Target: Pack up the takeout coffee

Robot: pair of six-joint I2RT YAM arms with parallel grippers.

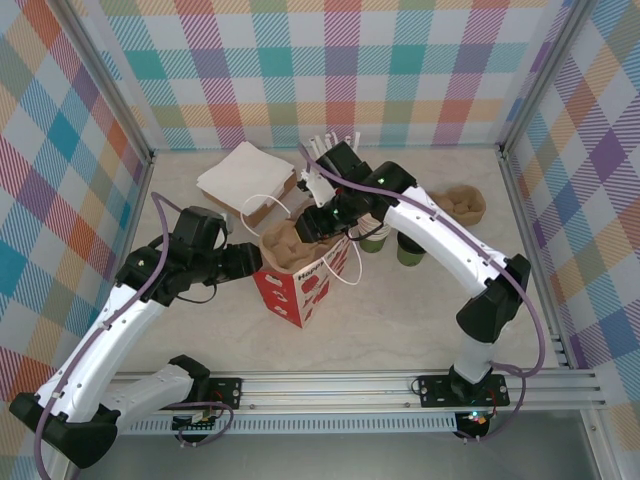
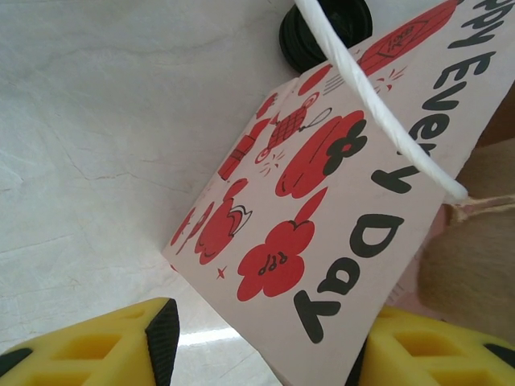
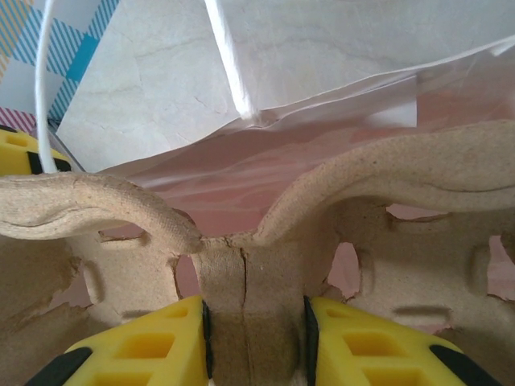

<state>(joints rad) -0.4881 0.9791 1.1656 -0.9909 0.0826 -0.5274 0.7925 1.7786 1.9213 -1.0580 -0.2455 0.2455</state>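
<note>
The red-and-white paper bag (image 1: 300, 290) stands open in the middle of the table. My right gripper (image 1: 310, 222) is over its mouth, shut on the middle rib of a brown cardboard cup carrier (image 3: 241, 273) that sits partly inside the bag (image 3: 265, 177). My left gripper (image 2: 264, 346) straddles the bag's (image 2: 322, 201) upper left corner. Its right finger (image 2: 418, 354) is inside the bag behind the printed side and its left finger (image 2: 121, 346) stands apart from it. Two green cups of takeout coffee (image 1: 374, 240) (image 1: 411, 252) stand on the table behind the right forearm, outside the bag.
A second cardboard carrier (image 1: 462, 204) lies at the back right. A white paper stack (image 1: 245, 175) lies at the back left, with white sticks (image 1: 330, 140) behind the right gripper. The bag's white cord handle (image 2: 386, 121) loops across its side.
</note>
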